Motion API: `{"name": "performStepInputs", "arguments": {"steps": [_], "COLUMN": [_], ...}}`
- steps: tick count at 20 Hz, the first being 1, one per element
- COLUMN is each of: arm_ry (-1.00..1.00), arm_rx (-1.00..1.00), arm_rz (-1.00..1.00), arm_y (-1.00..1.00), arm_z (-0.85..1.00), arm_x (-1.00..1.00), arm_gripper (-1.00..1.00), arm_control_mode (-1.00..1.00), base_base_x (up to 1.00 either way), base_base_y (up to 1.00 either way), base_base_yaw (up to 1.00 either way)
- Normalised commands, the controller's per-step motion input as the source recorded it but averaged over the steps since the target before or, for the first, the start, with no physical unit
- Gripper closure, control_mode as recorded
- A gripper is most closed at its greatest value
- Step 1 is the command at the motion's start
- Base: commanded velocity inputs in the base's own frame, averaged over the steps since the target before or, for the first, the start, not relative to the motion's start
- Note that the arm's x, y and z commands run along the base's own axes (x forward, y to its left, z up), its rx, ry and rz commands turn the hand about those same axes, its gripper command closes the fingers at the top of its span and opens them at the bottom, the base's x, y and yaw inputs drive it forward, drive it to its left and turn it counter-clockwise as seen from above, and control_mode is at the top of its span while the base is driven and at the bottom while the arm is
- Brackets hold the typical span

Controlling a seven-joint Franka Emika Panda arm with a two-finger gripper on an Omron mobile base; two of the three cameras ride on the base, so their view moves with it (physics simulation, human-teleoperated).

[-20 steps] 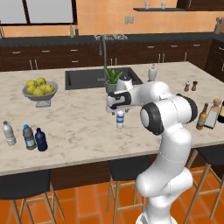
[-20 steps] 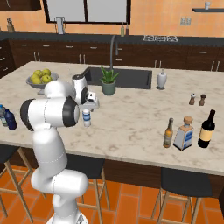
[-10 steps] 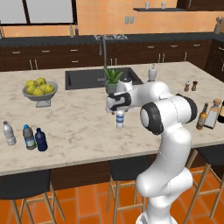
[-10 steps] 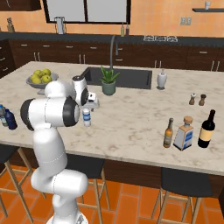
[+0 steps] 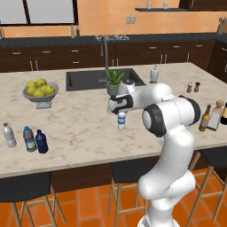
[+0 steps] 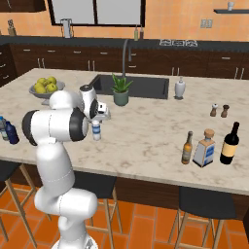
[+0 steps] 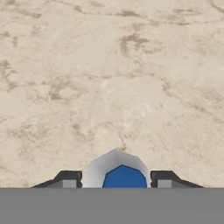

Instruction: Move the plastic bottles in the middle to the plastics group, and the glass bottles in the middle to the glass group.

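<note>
On the left, the navy bottle (image 5: 41, 142) stands in the plastics group (image 5: 18, 137) on the marble counter (image 5: 80, 124). Mid-counter, the gripper (image 5: 119, 110) hangs over the clear blue-labelled bottle (image 5: 121, 121), fingertips (image 7: 70, 179) straddling it; whether they grip, I cannot tell. On the right, the amber bottle (image 6: 187, 148) stands in the glass group (image 6: 217, 146).

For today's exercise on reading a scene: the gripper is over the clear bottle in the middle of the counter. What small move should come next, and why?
Probably lower a little and close. In the hand view the clear bottle sits between the two fingertips, which stand apart on either side, so the gripper looks lined up above it but not yet clamped. The counter around it is bare.
</note>
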Motion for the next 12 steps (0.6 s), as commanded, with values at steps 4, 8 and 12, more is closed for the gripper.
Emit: {"name": "performStepInputs", "arguments": {"steps": [4, 8, 12], "arm_ry": [-0.05, -0.15, -0.16], "arm_rx": [0.00, 0.00, 0.01], "arm_rz": [0.00, 0.01, 0.14], "arm_y": [0.10, 0.43, 0.92], "arm_z": [0.00, 0.07, 0.33], "arm_x": [-0.06, -0.13, -0.16], "arm_gripper": [1.00, 1.00, 1.00], "arm_control_mode": [-1.00, -1.00, -1.00], "base_base_x": [0.00, 0.00, 0.00], "base_base_y": [0.00, 0.00, 0.00], "base_base_yaw": [0.00, 0.00, 0.00]}}
